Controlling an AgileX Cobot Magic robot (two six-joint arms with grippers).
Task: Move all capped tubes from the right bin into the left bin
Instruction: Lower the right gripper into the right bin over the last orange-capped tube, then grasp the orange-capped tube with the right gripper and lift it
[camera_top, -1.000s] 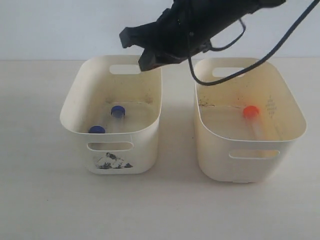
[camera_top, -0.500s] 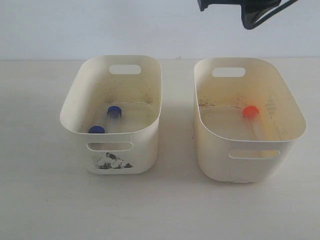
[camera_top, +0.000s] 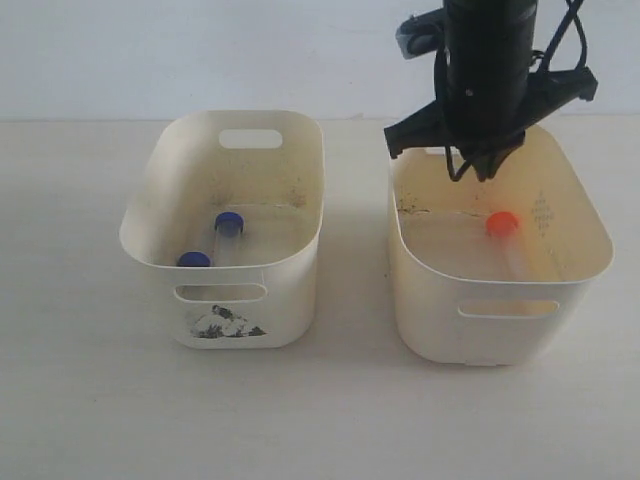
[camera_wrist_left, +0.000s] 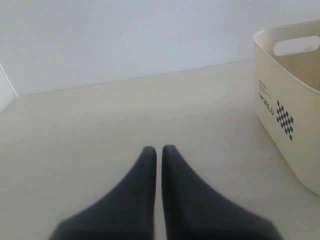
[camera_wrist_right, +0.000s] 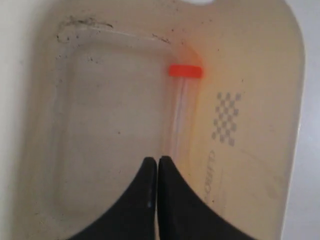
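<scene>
R gripper (camera_top: 477, 165) closed, empty, above right bin (camera_top: 500, 335) | orange tube (camera_top: 510, 243) lies by bin's 3 o'clock wall, cap toward 12 | likely light, stiff, slick, may roll | I'd pinch the body just under the cap

Probably a lab test setup: bare pale surface (camera_top: 330, 420), plain white wall (camera_top: 150, 50), capped tubes (camera_top: 229, 222) lying in left bin (camera_top: 290, 295) and right bin (camera_top: 430, 300), robot arm (camera_top: 487, 70) overhead.
</scene>
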